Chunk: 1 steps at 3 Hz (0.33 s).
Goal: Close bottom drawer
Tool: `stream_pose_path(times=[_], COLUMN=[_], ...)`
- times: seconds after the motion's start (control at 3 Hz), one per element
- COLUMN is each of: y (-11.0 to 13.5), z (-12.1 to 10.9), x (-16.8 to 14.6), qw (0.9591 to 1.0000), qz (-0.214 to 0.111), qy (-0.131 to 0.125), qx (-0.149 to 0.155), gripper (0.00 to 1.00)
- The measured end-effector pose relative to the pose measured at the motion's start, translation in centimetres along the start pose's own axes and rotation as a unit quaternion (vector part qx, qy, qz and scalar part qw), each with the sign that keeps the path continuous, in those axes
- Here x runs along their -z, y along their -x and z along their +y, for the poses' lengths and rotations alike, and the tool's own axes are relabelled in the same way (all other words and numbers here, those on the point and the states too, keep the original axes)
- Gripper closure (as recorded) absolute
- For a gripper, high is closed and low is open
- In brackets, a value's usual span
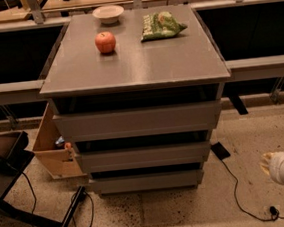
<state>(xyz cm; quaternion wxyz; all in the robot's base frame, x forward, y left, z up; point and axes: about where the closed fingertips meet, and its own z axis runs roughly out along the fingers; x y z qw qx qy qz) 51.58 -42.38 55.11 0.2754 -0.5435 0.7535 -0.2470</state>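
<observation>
Could miss bottom drawer (147, 182) front or snag floor cable (234, 187), with end effector (268, 162) low right, well apart, grip state impossible to tell.

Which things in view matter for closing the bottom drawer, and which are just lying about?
Part of the job:
- bottom drawer, lowest of the three
- gripper, low at the right, apart from the cabinet

Just lying about:
- apple, bowl and green snack bag on the cabinet top
- cardboard box on the floor at the left
</observation>
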Motion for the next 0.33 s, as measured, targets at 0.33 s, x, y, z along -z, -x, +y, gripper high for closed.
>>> stream_pose_path(times=[0.33], y=[2.79], z=[-1.23], x=[1.12], qw=[0.9997], qz=[-0.009], qy=[-0.012], qx=[0.02], gripper=[1.0])
